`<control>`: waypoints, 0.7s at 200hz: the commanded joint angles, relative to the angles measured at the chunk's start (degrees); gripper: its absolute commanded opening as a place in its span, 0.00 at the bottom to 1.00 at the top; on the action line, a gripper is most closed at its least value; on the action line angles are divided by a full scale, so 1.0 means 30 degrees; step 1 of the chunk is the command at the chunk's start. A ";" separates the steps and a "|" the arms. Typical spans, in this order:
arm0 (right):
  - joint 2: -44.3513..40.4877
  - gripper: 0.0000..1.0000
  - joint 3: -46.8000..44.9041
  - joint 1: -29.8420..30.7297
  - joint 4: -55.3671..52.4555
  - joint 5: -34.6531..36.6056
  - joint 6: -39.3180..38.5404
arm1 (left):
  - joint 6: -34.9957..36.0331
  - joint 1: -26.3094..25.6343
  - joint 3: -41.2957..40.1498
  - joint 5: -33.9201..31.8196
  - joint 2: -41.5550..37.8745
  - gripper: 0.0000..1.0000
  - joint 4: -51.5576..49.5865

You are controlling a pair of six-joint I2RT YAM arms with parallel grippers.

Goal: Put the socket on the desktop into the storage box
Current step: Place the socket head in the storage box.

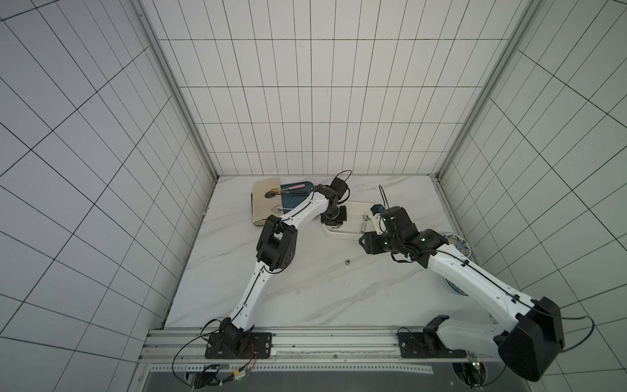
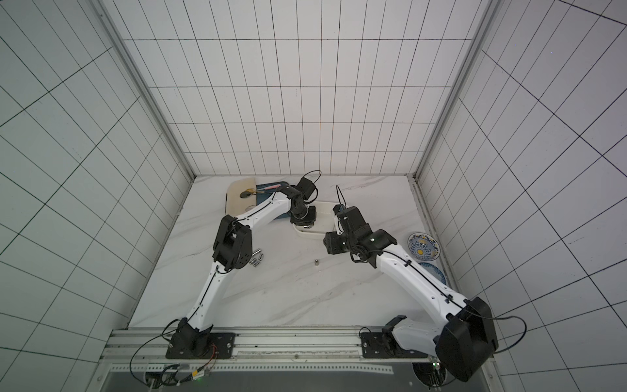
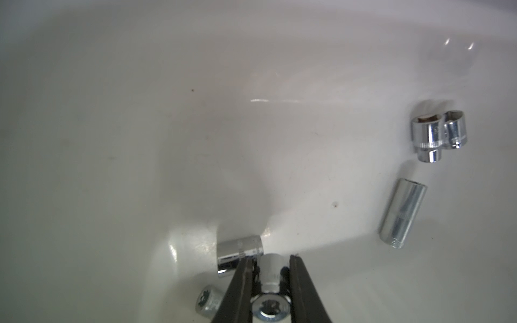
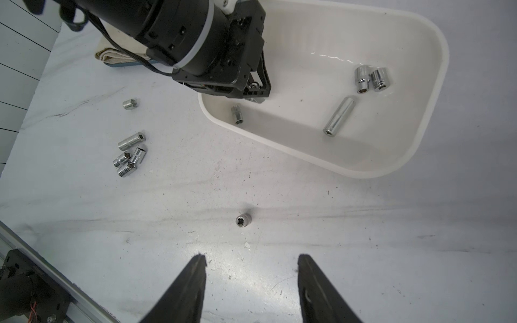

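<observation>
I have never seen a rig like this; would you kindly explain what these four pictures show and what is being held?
A robot's left arm and right arm work at a marbled table. Two pictures look down from two overhead cameras; two come from cameras on the wrists. The left gripper, reaching into the white storage box, is shut on a chrome socket. Loose sockets lie in the box; a lone socket and a cluster of sockets wait on the table. The right gripper hangs open and empty.
</observation>
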 commanded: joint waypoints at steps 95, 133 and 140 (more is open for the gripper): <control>0.0120 0.56 -0.0439 -0.0302 0.0139 -0.0272 0.0133 | 0.0124 -0.0053 0.0511 -0.0117 0.0183 0.38 0.0240; 0.0047 0.56 -0.0397 -0.0302 0.0125 -0.0281 0.0192 | 0.0219 -0.0059 0.0250 -0.0320 -0.0610 0.39 0.0244; 0.0047 0.56 -0.0377 -0.0302 0.0117 -0.0340 0.0235 | 0.0241 -0.0055 0.0146 -0.0407 -0.0818 0.38 0.0236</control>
